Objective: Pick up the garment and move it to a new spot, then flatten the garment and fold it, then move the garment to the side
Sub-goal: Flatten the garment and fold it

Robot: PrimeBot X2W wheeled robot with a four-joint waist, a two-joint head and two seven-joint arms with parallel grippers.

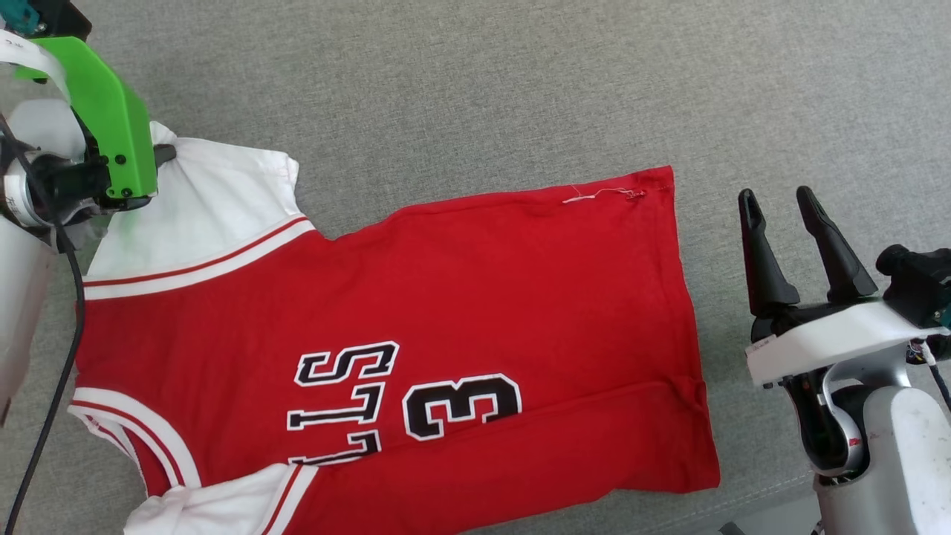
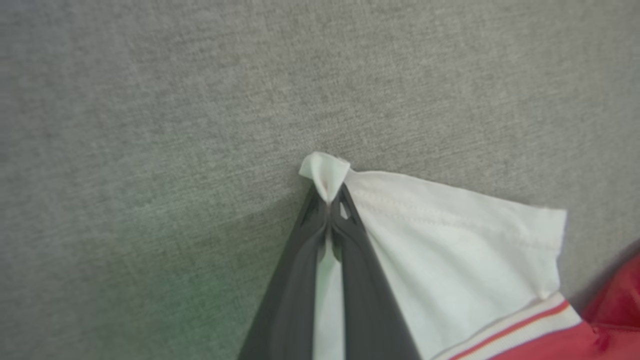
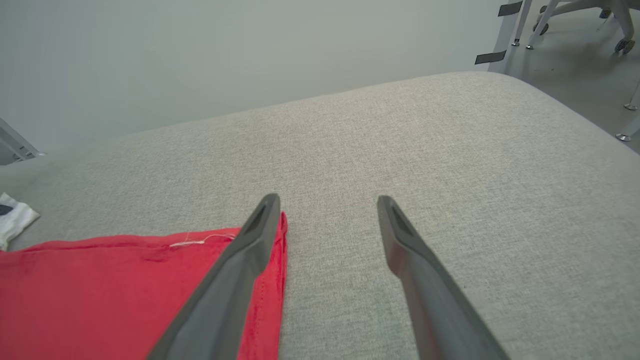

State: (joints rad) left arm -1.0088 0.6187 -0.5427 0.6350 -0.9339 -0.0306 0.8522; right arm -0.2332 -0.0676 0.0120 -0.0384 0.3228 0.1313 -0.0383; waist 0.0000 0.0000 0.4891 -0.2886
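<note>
The garment (image 1: 461, 297), a red shirt with white sleeves, stripe trim and black lettering, lies on the grey cushion with its near side folded over, its hem toward the right. My left gripper (image 2: 329, 197) is shut on the outer corner of the white sleeve (image 2: 450, 240); a pinch of white cloth sticks out past the fingertips. In the head view that gripper's green mount (image 1: 111, 126) sits over the far-left sleeve (image 1: 208, 208). My right gripper (image 1: 776, 200) stands open and empty just right of the hem, above the cushion; its wrist view shows the red hem corner (image 3: 150, 280) beside the left finger (image 3: 250, 250).
The grey cushioned surface (image 1: 520, 82) stretches beyond the shirt at the top and right. Its rounded far edge (image 3: 500, 80) gives way to a floor with chair legs (image 3: 620, 30) at the upper right. A black cable (image 1: 67, 312) hangs by my left arm.
</note>
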